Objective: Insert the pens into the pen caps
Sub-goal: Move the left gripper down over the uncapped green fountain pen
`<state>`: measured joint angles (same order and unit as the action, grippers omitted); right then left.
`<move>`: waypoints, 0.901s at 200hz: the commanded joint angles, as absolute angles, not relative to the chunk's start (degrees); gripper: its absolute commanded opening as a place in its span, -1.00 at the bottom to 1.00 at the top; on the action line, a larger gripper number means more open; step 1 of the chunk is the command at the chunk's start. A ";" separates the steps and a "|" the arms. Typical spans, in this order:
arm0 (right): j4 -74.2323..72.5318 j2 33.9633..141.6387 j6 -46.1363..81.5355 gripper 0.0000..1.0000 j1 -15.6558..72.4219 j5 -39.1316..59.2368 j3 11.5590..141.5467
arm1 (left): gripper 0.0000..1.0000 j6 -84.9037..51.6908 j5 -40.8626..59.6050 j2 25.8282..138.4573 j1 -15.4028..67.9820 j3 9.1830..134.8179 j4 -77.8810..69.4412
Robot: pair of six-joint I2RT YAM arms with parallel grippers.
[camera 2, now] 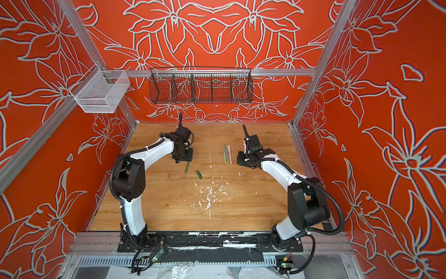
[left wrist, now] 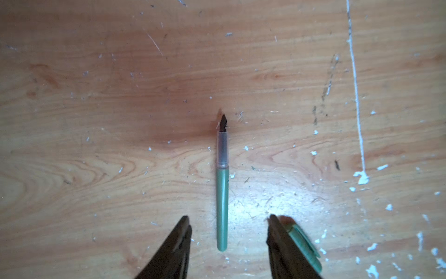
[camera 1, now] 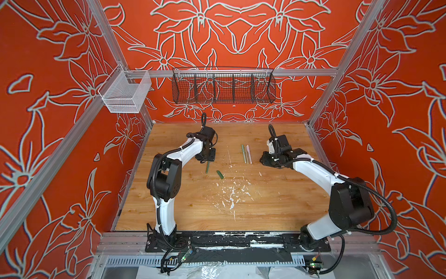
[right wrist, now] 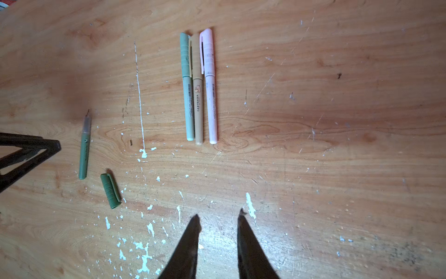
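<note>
A dark green pen [left wrist: 222, 205] lies uncapped on the wooden table, its dark tip pointing away from my left gripper [left wrist: 228, 217]. That gripper is open, and its fingers straddle the pen's rear end without touching it. The dark green pen cap [right wrist: 110, 190] lies loose close by, half hidden behind one finger in the left wrist view. In both top views the pen [camera 1: 207, 167] and cap [camera 1: 220, 174] lie just in front of the left wrist. Light green [right wrist: 188, 84], tan [right wrist: 198, 96] and pale pink [right wrist: 210, 84] pens lie side by side with caps on. My right gripper [right wrist: 219, 213] is open and holds nothing.
White paint flecks [camera 1: 231, 193] are scattered over the middle of the table [camera 1: 277, 212]. A black wire basket [camera 1: 223, 89] hangs on the back wall. A white mesh basket [camera 1: 125, 94] hangs at the left corner. Aluminium frame posts border the table.
</note>
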<state>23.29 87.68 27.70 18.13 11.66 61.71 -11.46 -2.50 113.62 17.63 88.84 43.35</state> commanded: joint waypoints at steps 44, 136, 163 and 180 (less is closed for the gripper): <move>21.03 83.05 30.43 -0.43 18.68 13.14 59.36 | -0.27 -10.04 -1.07 119.11 17.88 92.17 49.28; 19.09 82.30 31.41 -0.43 18.90 11.96 58.67 | -0.33 -9.05 -2.02 119.85 18.01 92.68 49.53; 18.34 82.63 31.49 -0.43 18.90 11.63 58.45 | -0.31 -8.69 -2.69 118.46 18.02 92.07 49.05; 18.03 83.34 31.49 -0.43 18.89 11.49 58.53 | -0.31 -8.70 -2.38 118.15 17.98 92.08 48.95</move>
